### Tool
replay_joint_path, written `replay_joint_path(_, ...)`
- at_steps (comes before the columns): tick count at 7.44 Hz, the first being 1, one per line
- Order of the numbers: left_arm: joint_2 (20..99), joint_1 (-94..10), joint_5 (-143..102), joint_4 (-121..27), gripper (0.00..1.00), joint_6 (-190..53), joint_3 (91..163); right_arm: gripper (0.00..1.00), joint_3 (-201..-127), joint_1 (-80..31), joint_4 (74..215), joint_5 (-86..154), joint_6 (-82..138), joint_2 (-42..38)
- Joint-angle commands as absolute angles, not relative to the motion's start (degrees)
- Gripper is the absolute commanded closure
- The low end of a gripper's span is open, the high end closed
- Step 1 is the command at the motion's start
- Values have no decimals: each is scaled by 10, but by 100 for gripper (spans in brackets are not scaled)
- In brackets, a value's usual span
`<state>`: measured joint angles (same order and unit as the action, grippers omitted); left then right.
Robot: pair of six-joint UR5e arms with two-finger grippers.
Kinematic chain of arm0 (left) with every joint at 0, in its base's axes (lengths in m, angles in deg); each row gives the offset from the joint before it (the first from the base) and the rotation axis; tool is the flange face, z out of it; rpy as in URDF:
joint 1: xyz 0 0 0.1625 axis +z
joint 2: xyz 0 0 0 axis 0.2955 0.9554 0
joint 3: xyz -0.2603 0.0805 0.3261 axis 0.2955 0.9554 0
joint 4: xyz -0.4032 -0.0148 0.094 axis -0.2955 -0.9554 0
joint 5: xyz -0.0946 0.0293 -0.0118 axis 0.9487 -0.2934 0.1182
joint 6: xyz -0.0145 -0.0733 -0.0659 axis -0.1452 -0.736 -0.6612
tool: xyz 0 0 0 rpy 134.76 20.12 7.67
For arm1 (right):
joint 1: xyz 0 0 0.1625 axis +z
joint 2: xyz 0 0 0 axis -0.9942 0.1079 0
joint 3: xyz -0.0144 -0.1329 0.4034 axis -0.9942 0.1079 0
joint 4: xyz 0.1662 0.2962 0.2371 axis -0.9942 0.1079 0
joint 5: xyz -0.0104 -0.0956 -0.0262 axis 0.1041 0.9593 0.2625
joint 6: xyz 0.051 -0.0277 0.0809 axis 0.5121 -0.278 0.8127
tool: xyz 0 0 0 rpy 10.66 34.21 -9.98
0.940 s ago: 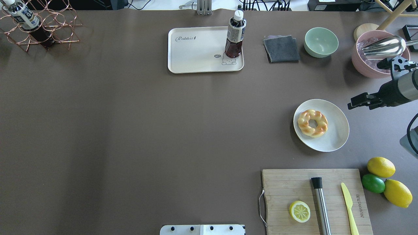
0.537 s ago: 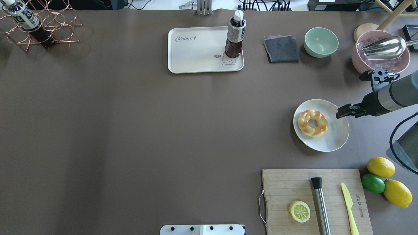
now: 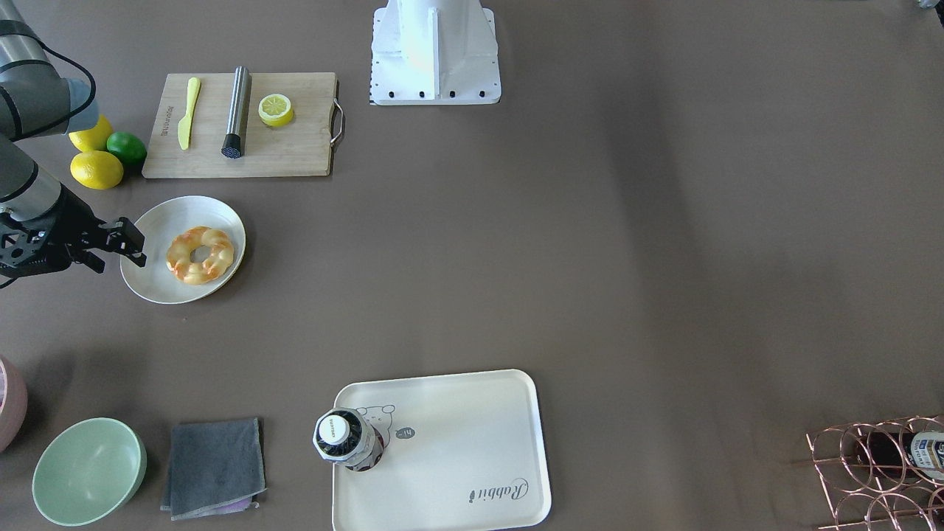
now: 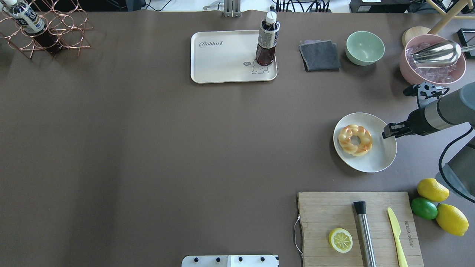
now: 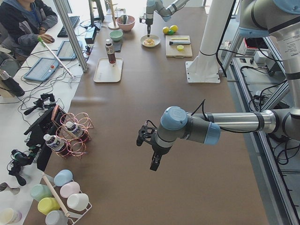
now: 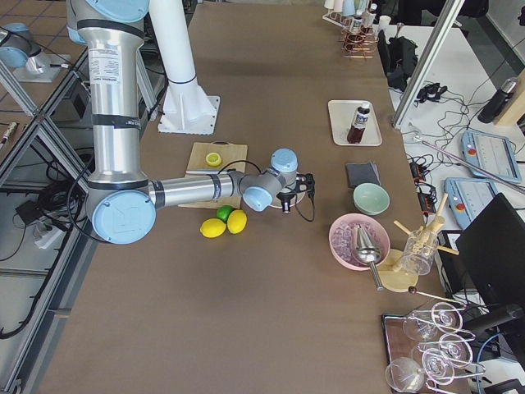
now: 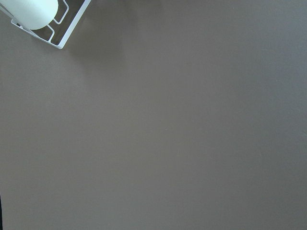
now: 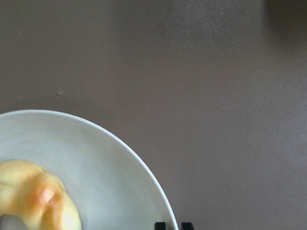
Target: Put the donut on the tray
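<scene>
The donut (image 4: 355, 139), a braided golden ring, lies on the left half of a round white plate (image 4: 382, 157); it also shows in the front view (image 3: 200, 255) and the right wrist view (image 8: 33, 201). My right gripper (image 4: 389, 131) hovers over the plate's right rim, fingertips a little apart with the rim between them, to the donut's right. The cream tray (image 4: 222, 59) with "Rabbit" script sits at the far middle, a dark drink bottle (image 4: 267, 40) upright on its right corner. My left gripper (image 5: 153, 164) hangs over bare table far from these; I cannot tell whether it is open or shut.
A wooden cutting board (image 4: 326, 207) near the plate holds a lemon half (image 4: 340, 240), a metal rod (image 4: 365, 233) and a yellow knife (image 4: 396, 231). Lemons and a lime (image 4: 432, 190) lie beside it. A green bowl (image 4: 365, 47), grey cloth (image 4: 320, 55) and pink ice bowl (image 4: 432, 70) stand beyond.
My right gripper has come in from the right and moved toward the plate, now over its right rim. The donut, plate and tray have not moved.
</scene>
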<state>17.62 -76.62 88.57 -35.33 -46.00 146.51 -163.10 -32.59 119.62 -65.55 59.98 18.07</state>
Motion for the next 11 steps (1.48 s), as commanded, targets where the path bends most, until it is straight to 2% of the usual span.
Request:
replay_joint_path(1, 176, -767, 886, -353, 2, -460, 1465, 100, -1645, -327, 1196, -658, 599, 184)
replay_joint_path(4, 178, -766, 886, -354, 2, -460, 1465, 100, -1669, -327, 1197, -662, 604, 174)
replay_joint_path(7, 198, -760, 936, -352, 2, -520, 1470, 100, -1676, -327, 1198, -687, 675, 116)
replay_joint_path(11, 307, -571, 978, -355, 2, -812, 1539, 100, -1728, -341, 1204, -691, 788, 70)
